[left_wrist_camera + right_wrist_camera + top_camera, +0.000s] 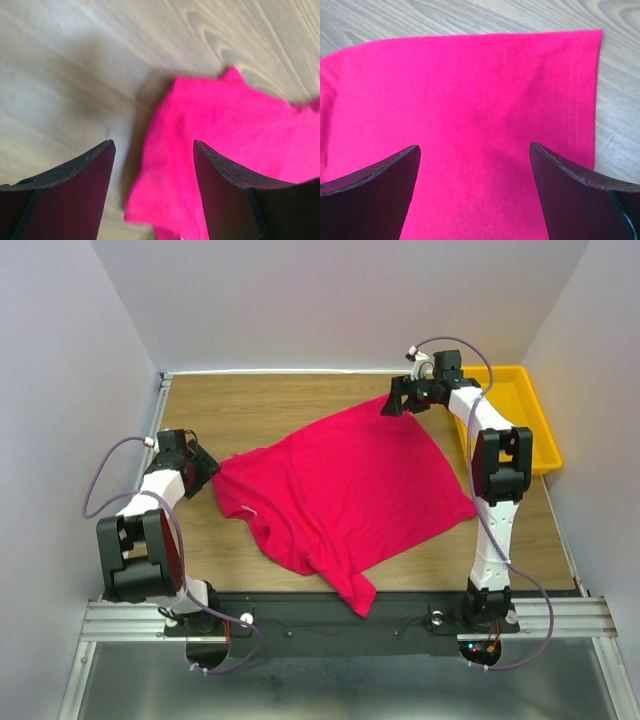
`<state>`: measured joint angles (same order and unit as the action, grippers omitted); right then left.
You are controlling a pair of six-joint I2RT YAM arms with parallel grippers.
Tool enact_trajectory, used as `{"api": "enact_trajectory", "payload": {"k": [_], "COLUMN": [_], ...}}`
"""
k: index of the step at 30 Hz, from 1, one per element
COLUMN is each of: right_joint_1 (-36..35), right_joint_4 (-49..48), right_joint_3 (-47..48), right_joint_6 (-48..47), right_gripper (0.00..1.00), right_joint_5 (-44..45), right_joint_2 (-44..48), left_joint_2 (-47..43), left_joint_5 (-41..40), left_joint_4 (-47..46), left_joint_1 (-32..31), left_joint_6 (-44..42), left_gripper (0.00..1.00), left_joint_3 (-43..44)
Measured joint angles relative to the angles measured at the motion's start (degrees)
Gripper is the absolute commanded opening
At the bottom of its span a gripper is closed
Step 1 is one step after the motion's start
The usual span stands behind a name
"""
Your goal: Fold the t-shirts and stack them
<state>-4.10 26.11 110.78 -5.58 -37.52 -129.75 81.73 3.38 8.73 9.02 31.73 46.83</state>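
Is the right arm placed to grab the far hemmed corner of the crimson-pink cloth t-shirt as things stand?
Likely yes: the right gripper is open over the crimson-pink cloth t-shirt, beside that stitched hem, and nothing lies between them.

- Site was a robotics lab test cell.
- Plain white panels (350, 300) enclosed a wood-grain table (280, 405).
- Left arm (140, 540) and right arm (500, 470) stood bolted to a near-edge aluminium rail (570, 615).

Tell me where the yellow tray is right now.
Top view: the yellow plastic tray sits at the far right corner of the table, behind the right arm and right of the crimson t-shirt.
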Motion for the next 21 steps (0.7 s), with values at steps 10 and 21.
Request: {"api": "enact_trajectory", "payload": {"k": [10,21], "right_joint_1": [0.0,0.0], "right_joint_4": [0.5,0.92], "right_joint_3": [-5.07,-12.66], "right_joint_6": [0.17,-1.29], "right_gripper": [0.95,0.96], "right_joint_5": [0.72,1.33], "right_joint_2": [0.92,5.99], "left_joint_2": [10.75,9.94], "left_joint_5": [3.32,10.54], "left_joint_4": [-4.59,-7.26], "left_joint_1": [0.0,-4.31], "left_joint_6": [-2.95,-9.01], "left_gripper": [0.52,0.0], "left_joint_3": [5.88,8.5]}}
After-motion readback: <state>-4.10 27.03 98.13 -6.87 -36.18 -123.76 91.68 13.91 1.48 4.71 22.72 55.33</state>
